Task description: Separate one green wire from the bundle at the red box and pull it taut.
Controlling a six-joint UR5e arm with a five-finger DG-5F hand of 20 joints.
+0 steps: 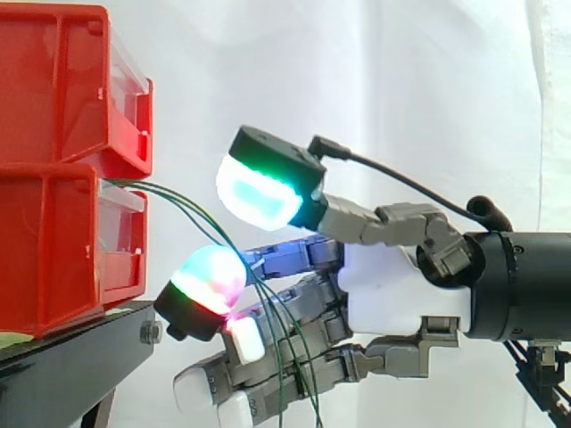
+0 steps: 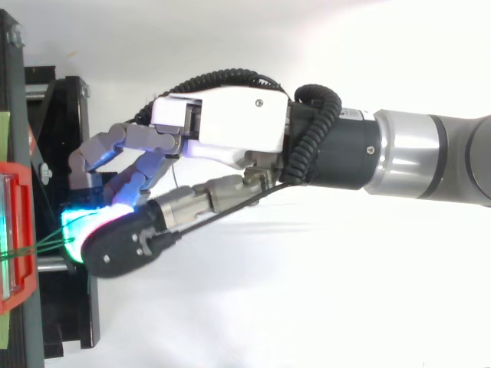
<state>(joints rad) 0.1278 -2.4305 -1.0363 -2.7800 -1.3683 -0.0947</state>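
At the left, two red bins stand stacked on a black stand, with the white curtain behind everything. In the top view the red bin sits at the left edge, and the dark stand frame runs along it on the near and far sides.

A small bundle of green wires comes out of the slot between the upper and lower bin. The wires arc to the right and then fall steeply to the bottom edge. They are slack, not taut. From above, the green wires show as short strands crossing from the bin front toward the glowing pads.

Just right of the bins, the hand reaches in level from the right, and it stands wide. Its thumb pad, glowing cyan and green, is held clear above a finger pad lit green, magenta and red, with open space between them. The wires pass under the thumb pad and close by the coloured finger pad, then hang across the near side of the lower fingers. No single wire is pinched apart from the others.

In the top view the hand joins the arm, which runs off to the right.
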